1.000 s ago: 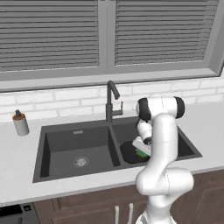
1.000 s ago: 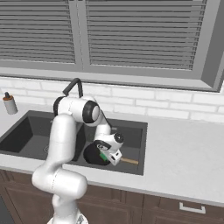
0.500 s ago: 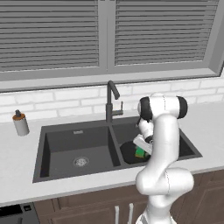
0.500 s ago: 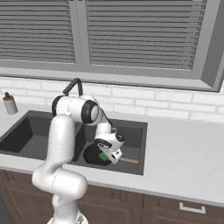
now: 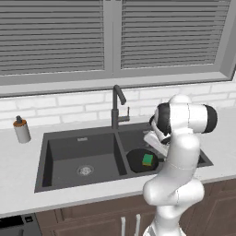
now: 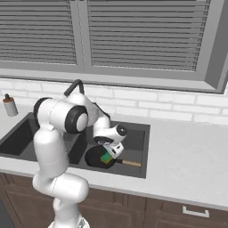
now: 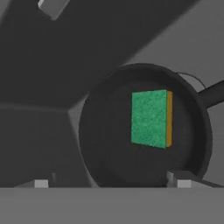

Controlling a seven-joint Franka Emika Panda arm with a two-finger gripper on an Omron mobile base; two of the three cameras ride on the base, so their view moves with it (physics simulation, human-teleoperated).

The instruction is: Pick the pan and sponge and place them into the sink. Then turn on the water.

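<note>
Since approx. a sec ago: gripper has let go of sponge and lifted a little above it; jaws now spread wide, holding nothing. Base views unshifted, so cam did not move.

Landmark: sink, dark grey, double basin, set in light counter.

- Pan: black, round, flat. Lies in basin on robot's right, toward front wall of sink. Handle, light wood, points away from divider toward outer end of that basin.
- Sponge: green top, yellow-orange layer along one edge. Rests inside pan, approx. mid-pan, apart from both fingertips. Also seen in left base view and right base view.
- Gripper, right base view: hangs just above pan, over right basin. In hand view, tips stand either side of pan's near rim, not touching sponge.
- Drain: round metal, centre of left basin floor. Right basin's drain partly showing behind pan rim in hand view.
- Faucet: dark gooseneck, at back of sink on divider line. No stream from it.
- Soap bottle: small, grey, brown cap. On counter left of sink, well apart, near white brick wall.
- Window blinds: grey, closed, above wall behind sink.
</note>
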